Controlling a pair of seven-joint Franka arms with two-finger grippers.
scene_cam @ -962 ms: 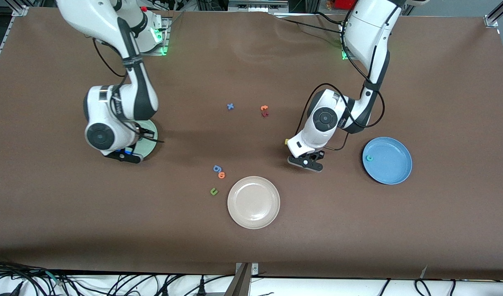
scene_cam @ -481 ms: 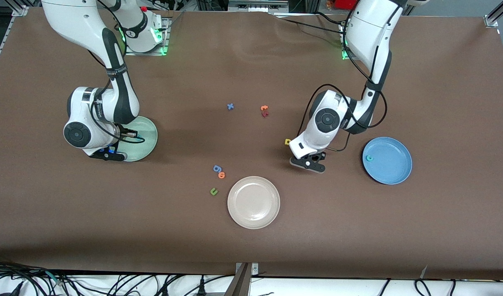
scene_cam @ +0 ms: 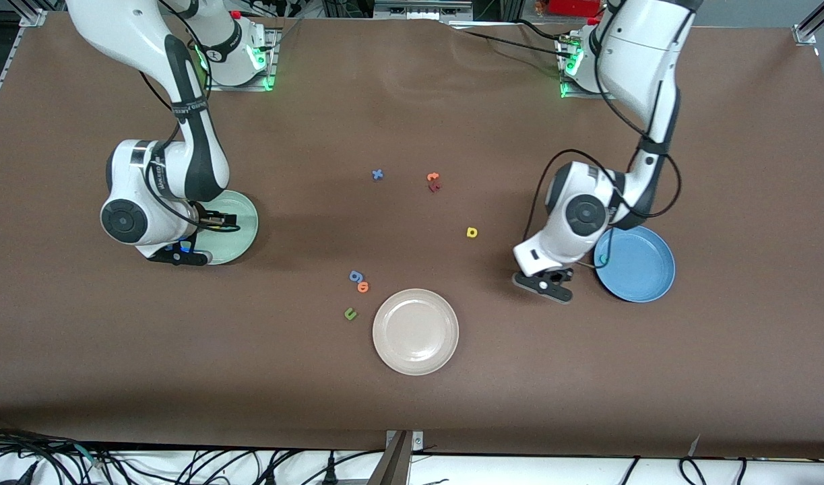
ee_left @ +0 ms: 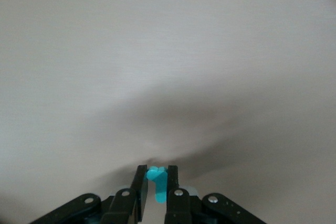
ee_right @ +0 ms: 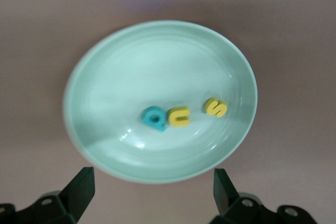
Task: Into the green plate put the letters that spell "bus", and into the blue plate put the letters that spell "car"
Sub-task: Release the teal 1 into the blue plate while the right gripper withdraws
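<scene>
Left hand (ee_left: 156, 182) pinches the teal r (ee_left: 157, 182) near the blue plate (scene_cam: 644, 269); carry it over the plate's middle before letting go. Right hand (ee_right: 152, 195), spread, hangs over the green plate (ee_right: 105, 77).

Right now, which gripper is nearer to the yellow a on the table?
Left. The left gripper hangs beside the blue plate, near the yellow a; the right gripper hangs over the green plate.

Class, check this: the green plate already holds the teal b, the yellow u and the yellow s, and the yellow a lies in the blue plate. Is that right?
Not quite. The green plate does hold the teal b, yellow u and yellow s, as the right wrist view shows. But the yellow a lies on the bare table, not in the blue plate; the front view shows it.
</scene>
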